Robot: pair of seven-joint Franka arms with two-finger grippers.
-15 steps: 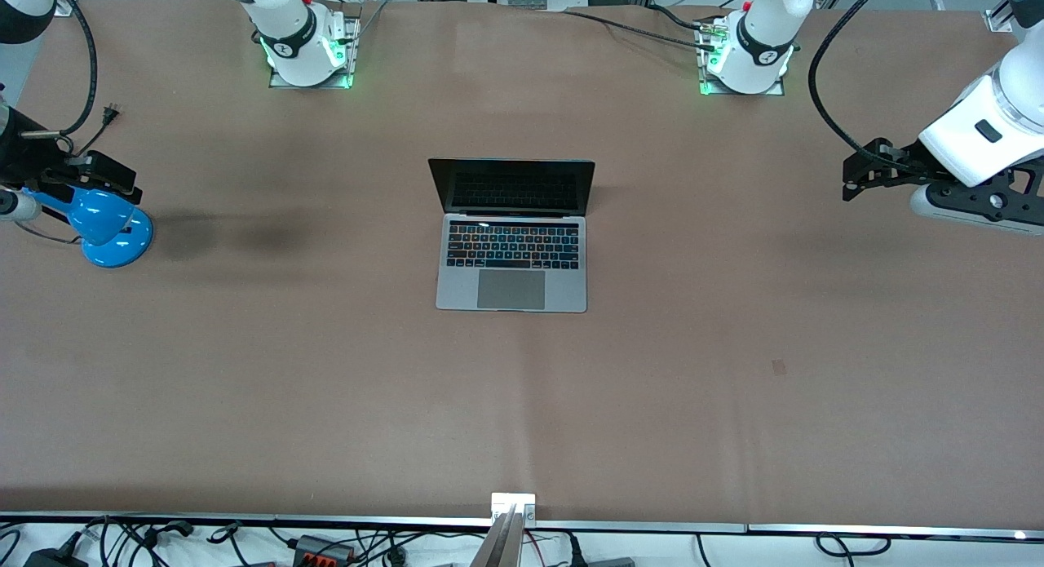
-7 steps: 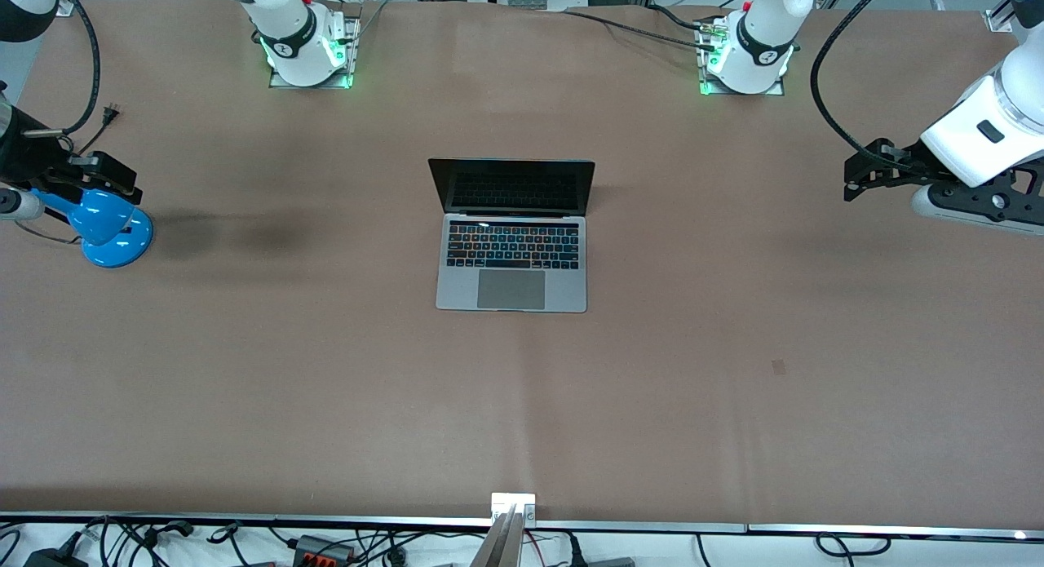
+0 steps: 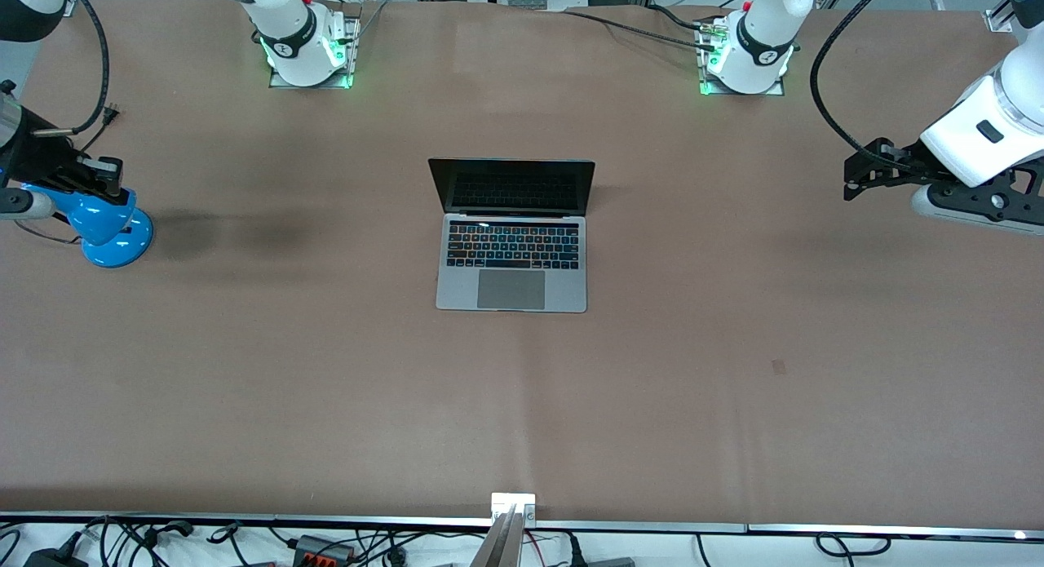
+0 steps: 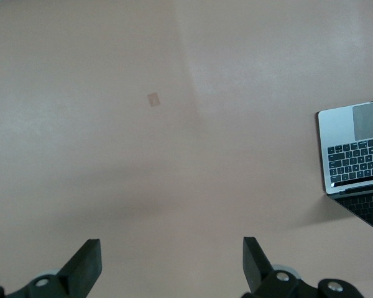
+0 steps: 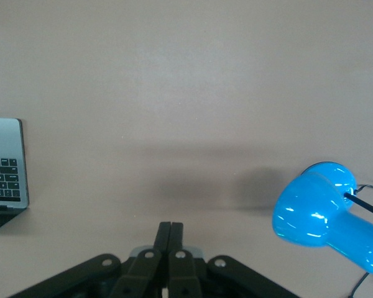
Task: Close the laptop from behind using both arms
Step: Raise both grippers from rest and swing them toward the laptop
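Front view shows the laptop open at mid-bench. Left pincer hovers with fingers wide over the left arm's end; right pincer, fingers pressed together and empty, hovers beside a blue lamp.

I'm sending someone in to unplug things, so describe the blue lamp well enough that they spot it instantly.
Start from the brown table and the open laptop at its middle. Go from there toward the right arm's end of the table, where the shut right gripper hangs. The lamp sits just under it: glossy bright blue with a round base, the only coloured thing there.
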